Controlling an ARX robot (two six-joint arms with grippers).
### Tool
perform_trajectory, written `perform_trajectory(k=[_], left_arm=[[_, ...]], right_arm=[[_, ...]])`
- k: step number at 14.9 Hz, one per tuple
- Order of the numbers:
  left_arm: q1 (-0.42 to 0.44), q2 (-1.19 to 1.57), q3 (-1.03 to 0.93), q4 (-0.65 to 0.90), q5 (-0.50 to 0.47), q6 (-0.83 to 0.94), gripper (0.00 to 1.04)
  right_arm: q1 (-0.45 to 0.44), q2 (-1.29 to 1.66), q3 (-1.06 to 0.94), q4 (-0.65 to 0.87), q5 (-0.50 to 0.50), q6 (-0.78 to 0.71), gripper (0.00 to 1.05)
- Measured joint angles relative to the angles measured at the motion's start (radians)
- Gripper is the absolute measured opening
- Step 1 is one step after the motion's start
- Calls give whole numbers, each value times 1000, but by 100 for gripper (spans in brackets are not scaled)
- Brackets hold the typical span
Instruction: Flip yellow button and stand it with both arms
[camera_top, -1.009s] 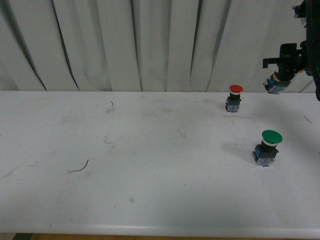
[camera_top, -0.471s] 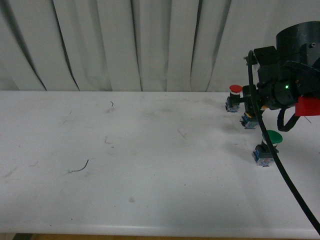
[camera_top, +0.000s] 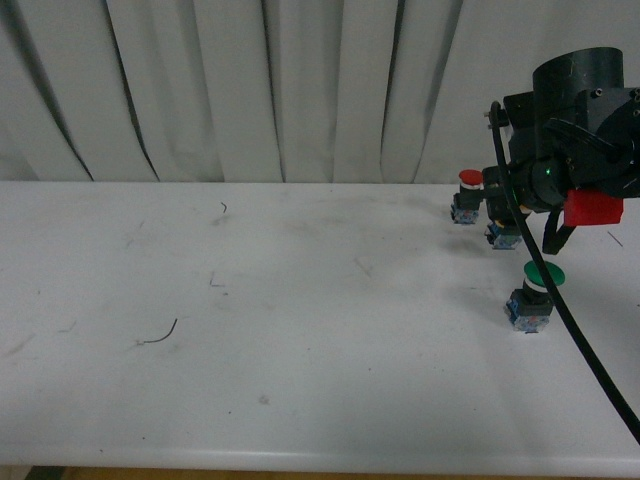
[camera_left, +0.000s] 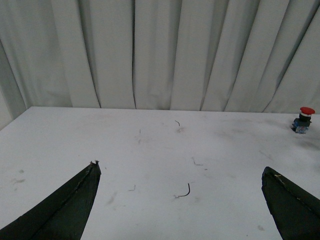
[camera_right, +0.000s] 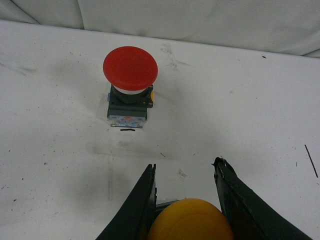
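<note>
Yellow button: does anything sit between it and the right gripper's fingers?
No. In the right wrist view the yellow button already sits between the right gripper's fingers; the red button stands apart.

In the right wrist view the yellow button (camera_right: 190, 220) was cut off by the bottom edge, only its cap top showing between the right gripper (camera_right: 185, 200) fingers. In the front view the right arm (camera_top: 575, 160) hid most of that button; only a blue corner showed at right of centre.
</note>
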Motion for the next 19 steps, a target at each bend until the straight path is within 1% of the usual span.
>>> perform_trajectory(k=[6, 14, 15, 16, 17, 18, 19], left_arm=[[0, 0, 0, 0, 0, 0, 98], [0, 0, 0, 0, 0, 0, 98], [0, 0, 0, 0, 0, 0, 98], [0, 0, 0, 0, 0, 0, 98], [0, 0, 0, 0, 0, 0, 98], [0, 0, 0, 0, 0, 0, 98], [0, 0, 0, 0, 0, 0, 98]], right_arm=[[19, 35, 16, -4, 6, -15, 33], [18, 57, 25, -16, 16, -34, 33], [18, 57, 25, -12, 18, -40, 39], [16, 57, 25, -9, 18, -41, 50], [13, 57, 25, -8, 18, -41, 58], [11, 57, 25, -8, 18, -42, 69], [10, 57, 25, -5, 18, -42, 76]])
